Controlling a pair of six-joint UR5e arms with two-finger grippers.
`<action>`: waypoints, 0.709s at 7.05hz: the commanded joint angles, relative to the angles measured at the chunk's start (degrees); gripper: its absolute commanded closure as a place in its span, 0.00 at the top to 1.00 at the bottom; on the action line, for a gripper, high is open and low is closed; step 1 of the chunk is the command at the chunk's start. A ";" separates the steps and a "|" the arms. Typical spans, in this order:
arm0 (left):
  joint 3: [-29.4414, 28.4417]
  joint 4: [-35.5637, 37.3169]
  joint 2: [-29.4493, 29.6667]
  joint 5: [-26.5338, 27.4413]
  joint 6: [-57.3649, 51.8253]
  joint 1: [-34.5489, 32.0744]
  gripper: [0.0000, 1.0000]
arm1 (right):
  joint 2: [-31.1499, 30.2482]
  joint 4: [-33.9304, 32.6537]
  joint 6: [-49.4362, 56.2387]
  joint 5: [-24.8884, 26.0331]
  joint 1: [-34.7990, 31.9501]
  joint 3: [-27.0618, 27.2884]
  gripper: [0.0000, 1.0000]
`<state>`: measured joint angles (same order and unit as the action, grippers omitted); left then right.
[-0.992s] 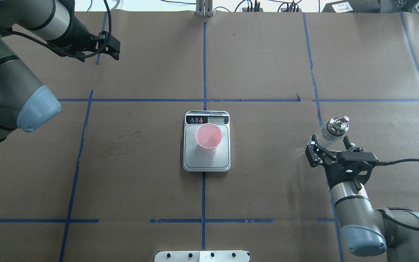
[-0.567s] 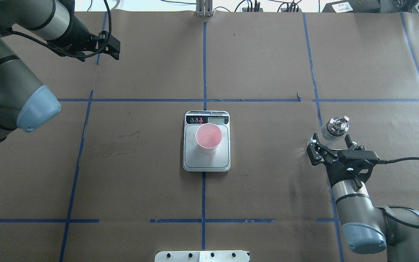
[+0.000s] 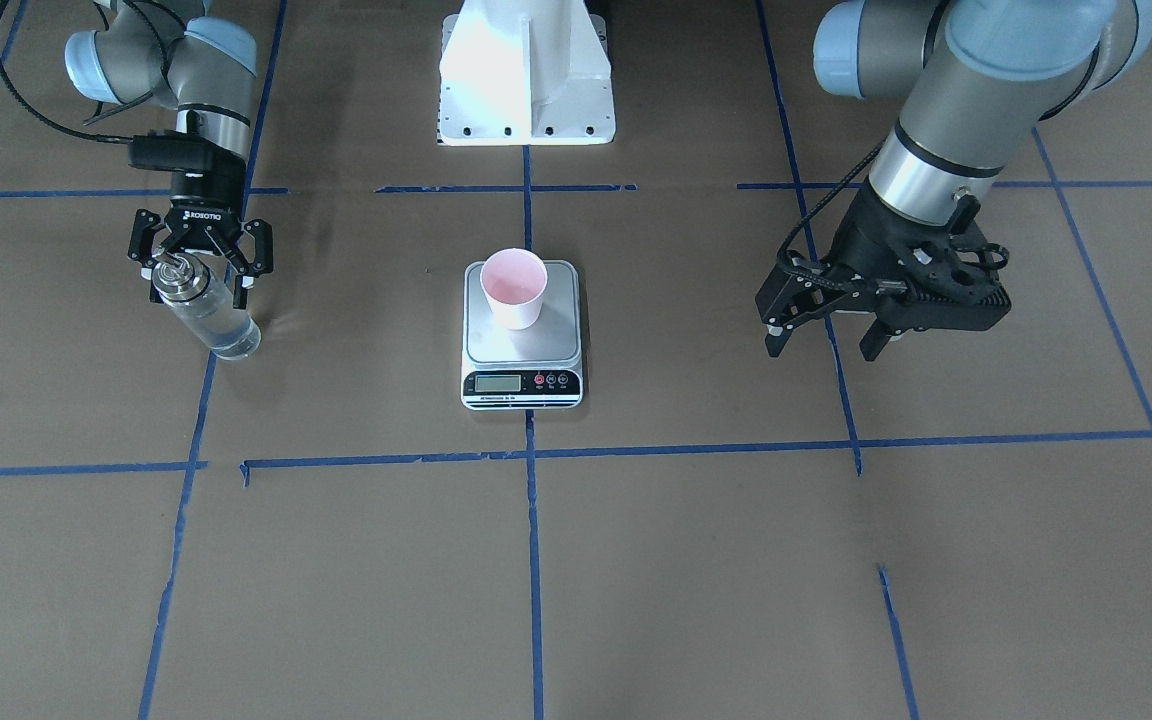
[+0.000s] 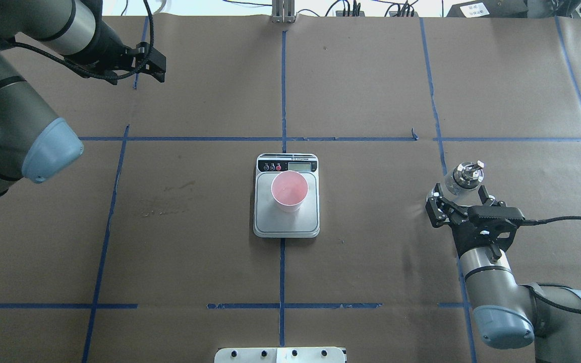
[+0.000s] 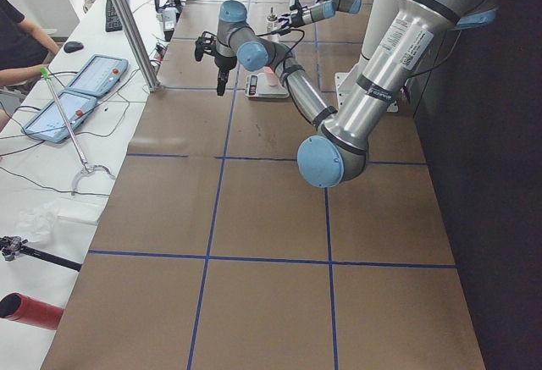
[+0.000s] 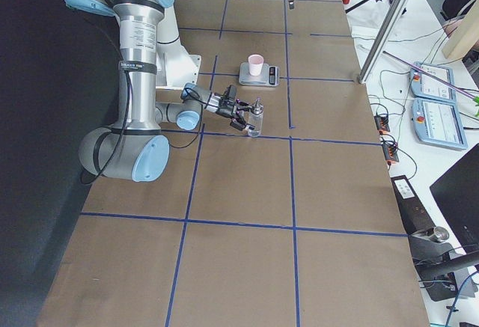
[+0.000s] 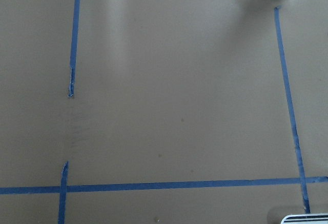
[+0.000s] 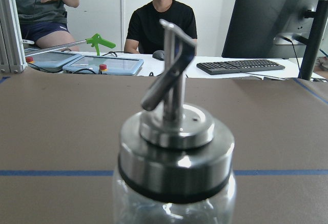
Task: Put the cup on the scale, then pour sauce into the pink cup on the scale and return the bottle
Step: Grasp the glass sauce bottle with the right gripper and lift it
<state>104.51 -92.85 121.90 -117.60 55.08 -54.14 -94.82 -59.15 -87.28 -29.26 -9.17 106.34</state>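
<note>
Wrist camera, right: bottle [image 8: 174,183] upright, close ahead, fingers unseen.
Front view: right gripper [image 3: 198,262] spread, flanking bottle's neck; left gripper [image 3: 821,350] spread, empty; cup [image 3: 513,285] on scale [image 3: 556,340], midway between both.
Overhead: bottle grasp likely in hand; next, clamp below collar.

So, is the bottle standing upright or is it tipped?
Upright: the bottle stands on its base, its spout pointing up.
</note>
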 commanded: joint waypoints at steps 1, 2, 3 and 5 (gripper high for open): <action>0.17 0.04 0.00 0.00 0.03 0.00 0.99 | 0.42 0.00 0.18 -0.19 -0.15 -0.52 1.00; 0.17 0.39 0.00 0.00 0.12 0.00 0.99 | 0.60 0.00 0.45 -0.27 -0.24 -1.13 1.00; 0.34 0.39 0.00 0.00 0.12 0.00 0.99 | 1.12 0.09 1.32 -0.45 -0.76 -1.40 1.00; 0.43 0.39 0.00 0.00 0.20 0.00 0.99 | 1.21 0.18 1.59 -0.98 -1.12 -1.40 1.00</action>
<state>104.82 -92.48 121.90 -117.60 55.21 -54.14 -93.70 -59.05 -85.88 -30.00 -10.07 105.03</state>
